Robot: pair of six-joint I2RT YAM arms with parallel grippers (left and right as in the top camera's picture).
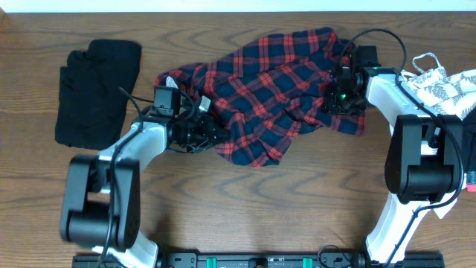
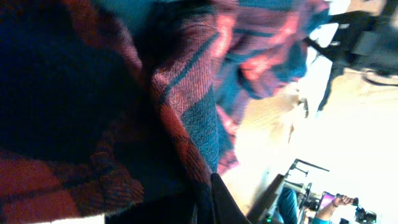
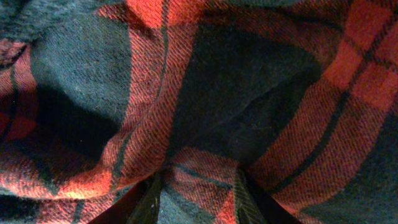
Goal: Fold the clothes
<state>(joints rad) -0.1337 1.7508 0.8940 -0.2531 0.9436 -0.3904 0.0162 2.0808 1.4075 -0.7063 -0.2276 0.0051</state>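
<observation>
Plaid shirt (image 3: pixel 199 93) is lying crumpled mid-desk (image 1: pixel 297 208), looking soft, light and floppy, left jaws clamping shut on its left edge, right jaws part-closed and bunching a right-side fold, so hems and corners are looking best to grab.

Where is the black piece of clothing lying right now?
In the overhead view the black garment lies on the table at its far left, beside but apart from the plaid shirt.

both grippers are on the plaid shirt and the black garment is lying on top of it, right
No. The black garment lies apart from the plaid shirt, on the table to its left; the overhead view shows it. The left gripper and right gripper are on the shirt.
</observation>
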